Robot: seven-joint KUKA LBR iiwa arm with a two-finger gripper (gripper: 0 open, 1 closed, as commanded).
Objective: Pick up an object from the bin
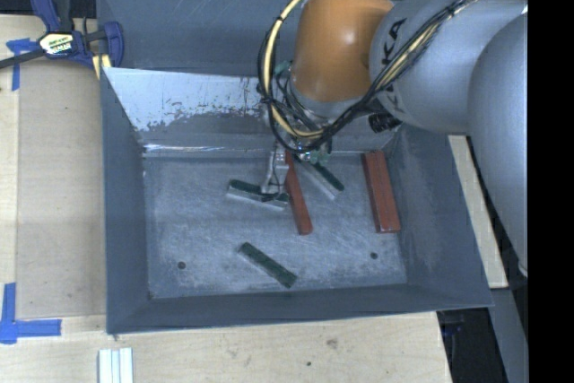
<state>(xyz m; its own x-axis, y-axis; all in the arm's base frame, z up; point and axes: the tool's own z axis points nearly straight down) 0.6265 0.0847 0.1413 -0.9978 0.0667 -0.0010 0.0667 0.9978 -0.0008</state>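
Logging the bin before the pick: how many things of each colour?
Reddish-brown bars: 2 (right bar, middle bar)
Dark green strips: 3 (front strip, left strip, back strip)
Total: 5

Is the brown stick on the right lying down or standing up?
Lying down. The brown stick shows its whole long side flat against the bin floor, close to the right wall.
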